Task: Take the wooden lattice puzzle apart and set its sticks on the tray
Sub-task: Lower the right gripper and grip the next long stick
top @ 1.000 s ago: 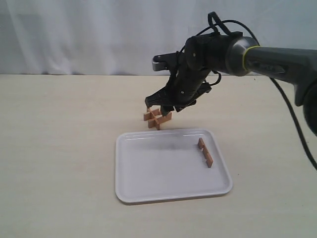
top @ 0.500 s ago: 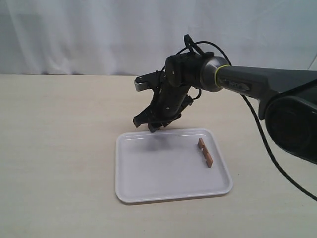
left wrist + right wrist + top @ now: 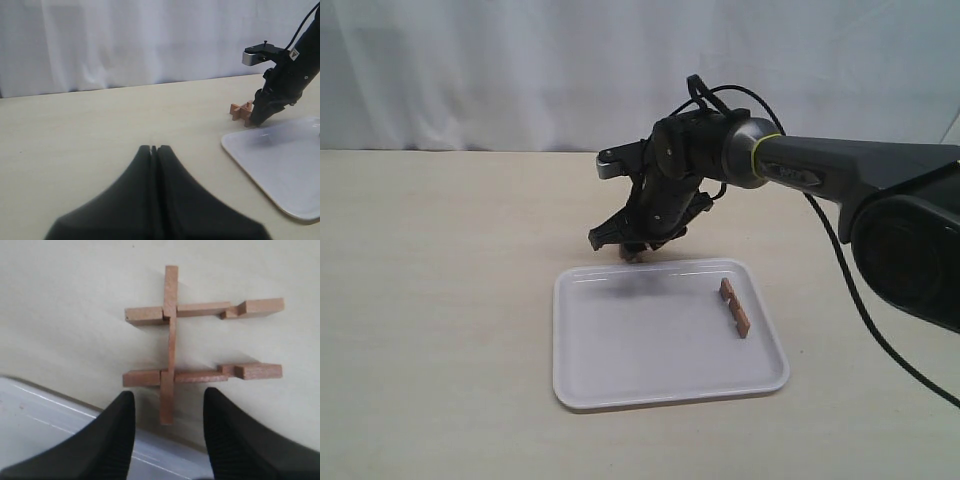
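**Desk:** Where's the puzzle sitting?

**Me:** I see the wooden lattice puzzle (image 3: 170,340) flat on the table (image 3: 440,300), just beyond the far rim of the tray (image 3: 640,345). It shows three sticks: two parallel, and one crossing them both.

**Desk:** Anything in the tray?

**Me:** One loose stick (image 3: 734,307) lies in it, near the right rim.

**Desk:** Your right hand?

**Me:** My right hand (image 3: 167,435) hangs over the puzzle, fingers (image 3: 116,440) spread, gripping nothing. On its wrist camera the end of the crossing stick sits in the gap, clear of both fingers.

**Desk:** And the left?

**Me:** My left hand (image 3: 154,148) is clenched on nothing, high over the table, well apart from the puzzle.
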{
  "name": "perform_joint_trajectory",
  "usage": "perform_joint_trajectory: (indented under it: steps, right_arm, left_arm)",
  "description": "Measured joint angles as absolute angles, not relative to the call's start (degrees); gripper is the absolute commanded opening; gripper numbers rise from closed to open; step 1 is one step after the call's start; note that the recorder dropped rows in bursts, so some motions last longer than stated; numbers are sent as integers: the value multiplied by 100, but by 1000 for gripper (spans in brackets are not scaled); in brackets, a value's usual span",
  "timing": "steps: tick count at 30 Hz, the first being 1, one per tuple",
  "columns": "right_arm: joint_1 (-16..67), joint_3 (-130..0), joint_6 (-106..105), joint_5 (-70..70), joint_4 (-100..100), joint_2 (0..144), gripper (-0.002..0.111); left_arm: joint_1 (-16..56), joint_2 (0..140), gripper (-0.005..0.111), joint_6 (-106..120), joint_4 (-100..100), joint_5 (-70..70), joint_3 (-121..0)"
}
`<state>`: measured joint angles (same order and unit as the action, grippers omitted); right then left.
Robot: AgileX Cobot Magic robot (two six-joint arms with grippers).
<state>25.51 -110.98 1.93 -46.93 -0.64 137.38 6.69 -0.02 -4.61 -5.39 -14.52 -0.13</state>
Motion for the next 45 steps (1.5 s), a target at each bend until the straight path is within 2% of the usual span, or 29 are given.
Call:
perform_joint_trajectory:
  steps: [16, 23, 28, 45]
  right_arm:
    - [2551, -11107, 241, -4672, -64, 13829, 40]
    - [2551, -11121, 241, -4607, -87, 13932, 17]
    - [2551, -11125, 255, -4605, -87, 13932, 4]
    - [2551, -11125, 533, -4547, -56, 13932, 4]
  left_arm:
    - [669, -2, 0, -461, -539, -1452, -13]
    - [669, -2, 0, -461, -539, -1452, -13]
    - [669, -2, 0, -461, -539, -1452, -13]
    - [669, -2, 0, -461, -539, -1452, -13]
